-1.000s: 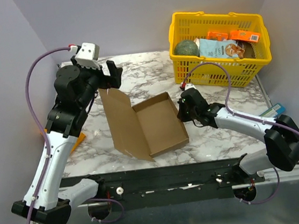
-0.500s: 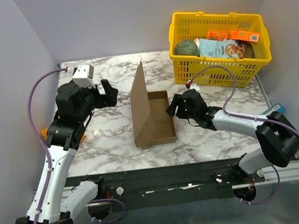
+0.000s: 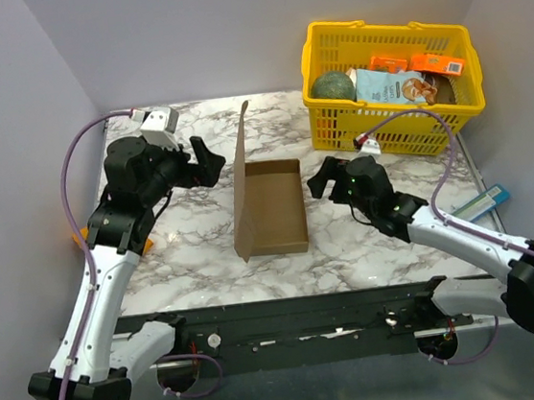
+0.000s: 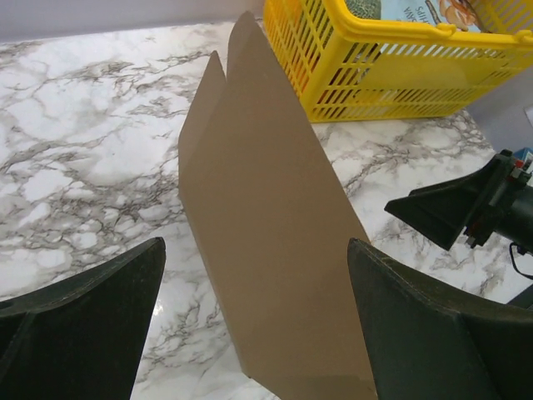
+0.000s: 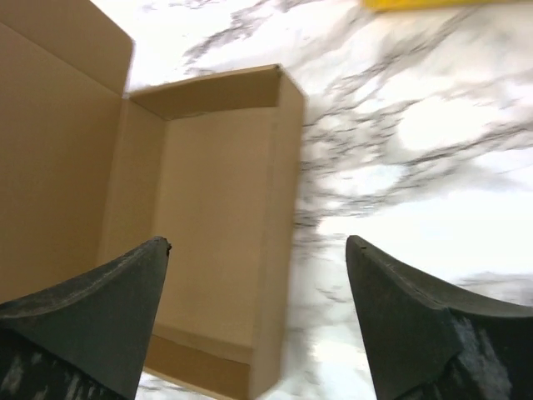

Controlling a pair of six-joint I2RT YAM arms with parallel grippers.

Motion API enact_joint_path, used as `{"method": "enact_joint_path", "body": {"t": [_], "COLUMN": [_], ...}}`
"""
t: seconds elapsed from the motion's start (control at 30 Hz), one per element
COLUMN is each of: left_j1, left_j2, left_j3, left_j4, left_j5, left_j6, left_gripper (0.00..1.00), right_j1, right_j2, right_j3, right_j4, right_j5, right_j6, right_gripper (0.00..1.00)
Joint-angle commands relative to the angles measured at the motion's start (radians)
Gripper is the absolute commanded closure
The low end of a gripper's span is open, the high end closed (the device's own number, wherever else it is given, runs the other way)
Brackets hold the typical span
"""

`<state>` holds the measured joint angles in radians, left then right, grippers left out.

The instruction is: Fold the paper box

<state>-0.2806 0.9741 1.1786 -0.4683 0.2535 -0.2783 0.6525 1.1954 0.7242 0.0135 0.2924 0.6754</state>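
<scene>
item: my left fingers (image 3: 207, 160), spread wide, holding nothing; arm bent at the elbow, wrist about level, aimed at the upright lid panel.
item: my right fingers (image 3: 322, 176), spread wide, empty; forearm stretched low over the counter (image 3: 185, 243).
item: paper box (image 3: 278, 213), between both pairs of fingers, touching neither; shallow tray flat on the counter, lid panel upright on the edge nearer my left fingers.
item: yellow basket (image 3: 389, 128), beyond my right fingers.
</scene>
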Motion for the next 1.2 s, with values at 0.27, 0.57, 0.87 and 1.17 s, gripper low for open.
{"method": "enact_joint_path", "body": {"t": [0.27, 0.57, 0.87, 1.17], "left_j1": [-0.069, -0.192, -0.196, -0.195], "left_j2": [0.166, 0.232, 0.161, 0.137], "left_j3": [0.18, 0.205, 0.187, 0.174], "left_j4": [-0.076, -0.092, -0.076, -0.076], "left_j5": [0.081, -0.037, -0.023, -0.046], "left_j6": [0.097, 0.168, 0.165, 0.198], "left_gripper": [0.04, 0.07, 0.02, 0.01], "right_j1": [-0.365, -0.861, -1.146, -1.229], "right_j2": [-0.235, -0.189, -0.097, 0.136], "right_j3": [-0.062, 0.008, -0.005, 0.018], "right_j4": [-0.458, -0.661, -0.617, -0.468], "right_j5": [-0.042, -0.067, 0.124, 0.063], "right_j6": [0.062, 0.101, 0.084, -0.074], "right_gripper": [0.0, 0.0, 0.0, 0.02]}}
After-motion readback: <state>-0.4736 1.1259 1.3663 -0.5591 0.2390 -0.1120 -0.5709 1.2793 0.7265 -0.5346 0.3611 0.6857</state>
